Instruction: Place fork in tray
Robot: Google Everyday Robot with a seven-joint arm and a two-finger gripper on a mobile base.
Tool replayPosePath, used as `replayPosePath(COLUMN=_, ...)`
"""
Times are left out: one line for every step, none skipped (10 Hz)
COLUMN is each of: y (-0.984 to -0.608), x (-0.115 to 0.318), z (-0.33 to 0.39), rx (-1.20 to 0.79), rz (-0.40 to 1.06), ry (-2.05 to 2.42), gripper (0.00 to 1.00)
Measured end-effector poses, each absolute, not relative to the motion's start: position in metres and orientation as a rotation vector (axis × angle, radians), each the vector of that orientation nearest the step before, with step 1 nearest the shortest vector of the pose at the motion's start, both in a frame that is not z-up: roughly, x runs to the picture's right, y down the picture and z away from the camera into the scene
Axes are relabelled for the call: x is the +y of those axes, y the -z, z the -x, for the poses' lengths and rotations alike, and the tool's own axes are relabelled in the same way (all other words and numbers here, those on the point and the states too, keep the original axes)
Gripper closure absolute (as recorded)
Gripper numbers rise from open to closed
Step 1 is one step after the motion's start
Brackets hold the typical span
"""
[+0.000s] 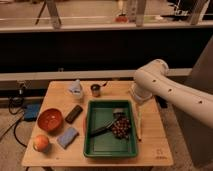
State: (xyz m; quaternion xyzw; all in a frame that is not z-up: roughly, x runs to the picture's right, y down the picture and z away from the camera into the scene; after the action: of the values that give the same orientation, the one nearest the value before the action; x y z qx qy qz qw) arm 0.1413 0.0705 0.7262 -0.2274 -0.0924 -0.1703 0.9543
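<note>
One thin fork (pixel 103 84) lies behind the green tray (pixel 102 146) beside a cup (pixel 95 90), while the gripper (pixel 136 97), open and empty off the tray's far right corner, might grab the black-handled utensil (pixel 100 131) instead

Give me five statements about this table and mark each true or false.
1. The tray holds a black-handled utensil. True.
2. The orange bowl sits right of the tray. False: left of it.
3. The pale stick lies inside the tray. False: on the table, beside its right rim.
4. The gripper hangs near the tray's far right corner. True.
5. The fork is in the tray. False: it lies behind it, by a small cup.
</note>
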Motion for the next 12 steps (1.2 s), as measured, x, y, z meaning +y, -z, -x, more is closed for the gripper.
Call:
replayPosePath(y=-0.731, x=0.063, z=-0.131, rx=-0.204, rz=0.435, ry=0.351, gripper=0.20)
replayPosePath(y=-0.738, x=0.055, z=-0.126, rx=-0.208, rz=0.412, ry=0.356, gripper=0.20)
replayPosePath(y=-0.749, x=0.045, z=-0.117, rx=-0.214, rz=0.393, ry=0.363, gripper=0.20)
replayPosePath(y=-0.760, x=0.036, z=-0.109, rx=-0.216, rz=0.377, ry=0.369, gripper=0.20)
replayPosePath(y=-0.772, x=0.028, z=-0.104, rx=-0.217, rz=0.359, ry=0.371, gripper=0.20)
replayPosePath(y=-0.781, x=0.021, z=-0.099, rx=-0.221, rz=0.342, ry=0.370, gripper=0.20)
replayPosePath(y=-0.792, x=0.015, z=-0.089, rx=-0.228, rz=0.318, ry=0.373, gripper=0.20)
replayPosePath(y=-0.802, x=0.010, z=-0.079, rx=-0.232, rz=0.299, ry=0.379, gripper=0.20)
replayPosePath(y=-0.807, x=0.007, z=-0.075, rx=-0.234, rz=0.288, ry=0.378, gripper=0.20)
replayPosePath(y=-0.816, x=0.000, z=-0.078, rx=-0.234, rz=0.266, ry=0.362, gripper=0.20)
replayPosePath(y=-0.819, x=-0.004, z=-0.081, rx=-0.236, rz=0.258, ry=0.363, gripper=0.20)
replayPosePath(y=-0.820, x=-0.007, z=-0.085, rx=-0.238, rz=0.248, ry=0.369, gripper=0.20)
